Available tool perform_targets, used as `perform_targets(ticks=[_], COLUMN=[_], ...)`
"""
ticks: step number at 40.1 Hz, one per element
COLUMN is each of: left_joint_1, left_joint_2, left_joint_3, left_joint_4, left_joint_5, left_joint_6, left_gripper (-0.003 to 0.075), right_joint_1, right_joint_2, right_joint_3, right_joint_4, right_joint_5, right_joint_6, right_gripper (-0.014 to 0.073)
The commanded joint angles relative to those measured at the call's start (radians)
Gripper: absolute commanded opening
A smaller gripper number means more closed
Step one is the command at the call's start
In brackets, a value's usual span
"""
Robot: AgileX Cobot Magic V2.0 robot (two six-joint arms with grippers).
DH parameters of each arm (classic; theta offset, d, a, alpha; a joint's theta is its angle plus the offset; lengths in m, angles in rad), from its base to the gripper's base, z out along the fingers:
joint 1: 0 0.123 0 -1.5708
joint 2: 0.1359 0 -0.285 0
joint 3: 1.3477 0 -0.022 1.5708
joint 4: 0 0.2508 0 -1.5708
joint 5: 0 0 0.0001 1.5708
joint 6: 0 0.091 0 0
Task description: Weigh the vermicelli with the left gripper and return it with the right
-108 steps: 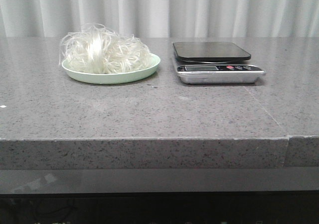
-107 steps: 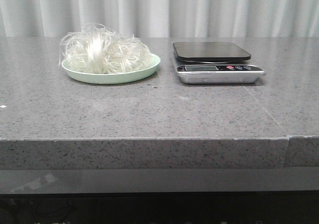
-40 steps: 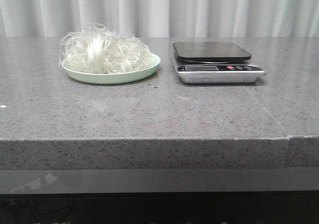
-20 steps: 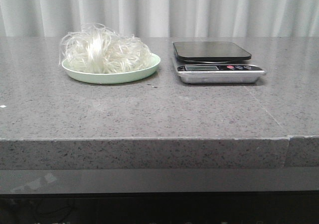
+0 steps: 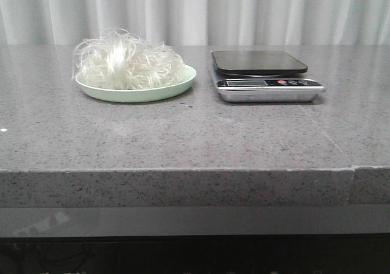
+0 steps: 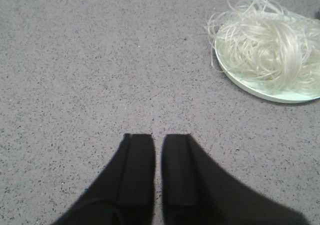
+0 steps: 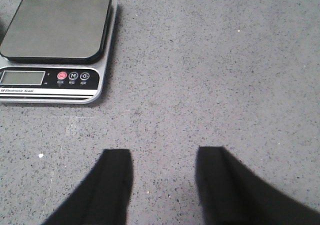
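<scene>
The vermicelli (image 5: 129, 64), a fluffy nest of thin white glassy strands, lies on a pale green plate (image 5: 183, 85) at the back left of the grey stone table. It also shows in the left wrist view (image 6: 270, 50), on the plate (image 6: 250, 87). A kitchen scale (image 5: 262, 74) with a dark pan stands to the right of the plate; it also shows in the right wrist view (image 7: 55, 45). My left gripper (image 6: 157, 137) is nearly shut and empty, above bare table, apart from the plate. My right gripper (image 7: 162, 152) is open and empty, apart from the scale. Neither gripper shows in the front view.
The table's front edge (image 5: 183, 170) runs across the front view, with a seam (image 5: 352, 167) at the right. A pale curtain (image 5: 195, 12) hangs behind the table.
</scene>
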Motion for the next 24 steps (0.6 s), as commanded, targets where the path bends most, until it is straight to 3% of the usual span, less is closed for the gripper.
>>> perform_targets(ticks=[1,6,14,24], left_joint_1=[-0.006,-0.006,-0.051,-0.252], left_joint_2=[0.008,0.028,0.101,0.282], left_joint_3=[-0.028,-0.028,-0.062,-0.175], left_joint_4=[-0.004,-0.008,-0.047,-0.049], left_joint_5=[-0.089,-0.120,-0.165,-0.204], left_joint_6=[-0.007,-0.005,0.021,0.021], left_gripper=[0.0379,0.0533,0.0512,0.0510], right_joint_1=[-0.005,-0.005,-0.005,-0.005], right_joint_2=[0.007,0.012,0.012,0.012], right_joint_3=[-0.036,-0.035,-0.035,-0.035], right_joint_4=[-0.013,-0.013,-0.013,-0.013], right_joint_5=[-0.055,-0.052,-0.048,-0.048], right_joint_6=[-0.013,-0.013,-0.013,-0.013], right_gripper=[0.0533,0.0535,0.0535,0.0535])
